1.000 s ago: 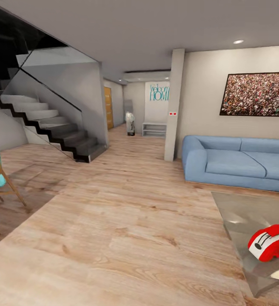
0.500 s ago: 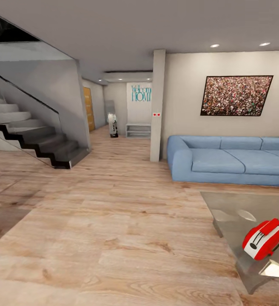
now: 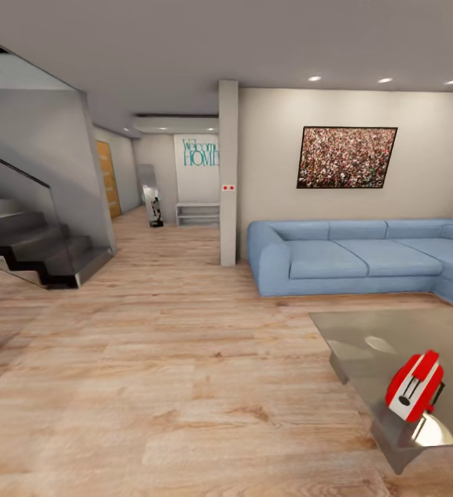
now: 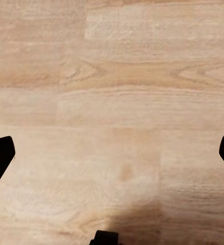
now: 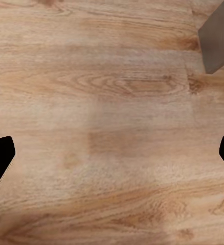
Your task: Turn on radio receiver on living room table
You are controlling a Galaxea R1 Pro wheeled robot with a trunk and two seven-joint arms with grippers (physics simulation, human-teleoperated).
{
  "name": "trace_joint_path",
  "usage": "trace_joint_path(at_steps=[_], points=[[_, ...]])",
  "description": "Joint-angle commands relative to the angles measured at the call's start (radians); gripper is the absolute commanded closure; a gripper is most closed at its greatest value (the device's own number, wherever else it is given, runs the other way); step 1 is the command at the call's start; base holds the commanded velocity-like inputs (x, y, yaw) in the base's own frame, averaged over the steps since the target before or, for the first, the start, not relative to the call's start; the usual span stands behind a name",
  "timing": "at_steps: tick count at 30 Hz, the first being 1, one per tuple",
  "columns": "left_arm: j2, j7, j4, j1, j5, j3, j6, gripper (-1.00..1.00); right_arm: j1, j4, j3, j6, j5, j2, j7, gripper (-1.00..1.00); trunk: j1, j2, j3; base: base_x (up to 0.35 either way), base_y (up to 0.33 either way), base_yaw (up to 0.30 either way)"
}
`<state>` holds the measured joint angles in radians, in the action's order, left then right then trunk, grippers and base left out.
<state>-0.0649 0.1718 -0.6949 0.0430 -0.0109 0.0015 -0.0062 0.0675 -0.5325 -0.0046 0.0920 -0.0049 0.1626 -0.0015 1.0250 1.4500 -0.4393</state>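
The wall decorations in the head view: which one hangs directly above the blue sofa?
The framed crowd picture hangs on the wall above the sofa. The other one, the turquoise lettering, is on the far hallway wall, left of the pillar.

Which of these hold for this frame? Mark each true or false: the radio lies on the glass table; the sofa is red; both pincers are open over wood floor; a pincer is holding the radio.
1. The radio receiver rests on the glass table. True.
2. The sofa is red. False: it is blue.
3. The left pincer and right pincer are open above wood floor. True.
4. A pincer holds the radio. False: both are empty, with only floor between the fingertips.
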Motion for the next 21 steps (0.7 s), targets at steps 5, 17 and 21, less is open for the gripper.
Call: trace_joint_path(at_steps=[5,17,21], points=[[0.0,0.0,0.0,0.0,0.0,0.0,0.0,-1.0,0.0,0.0,0.0,0.0,0.0,0.0,0.0,-1.0,0.0,0.0,0.002,0.263,0.222,-0.275],[0.0,0.0,0.0,0.0,-0.001,0.0,0.0,-1.0,0.0,-0.001,0.0,0.0,0.0,0.0,0.0,-1.0,0.0,0.0,0.006,0.263,0.219,-0.275],[0.0,0.0,0.0,0.0,0.0,0.0,0.0,-1.0,0.0,-0.001,-0.001,0.0,-0.001,0.0,0.0,-1.0,0.0,0.0,0.008,0.264,0.2,-0.275]])
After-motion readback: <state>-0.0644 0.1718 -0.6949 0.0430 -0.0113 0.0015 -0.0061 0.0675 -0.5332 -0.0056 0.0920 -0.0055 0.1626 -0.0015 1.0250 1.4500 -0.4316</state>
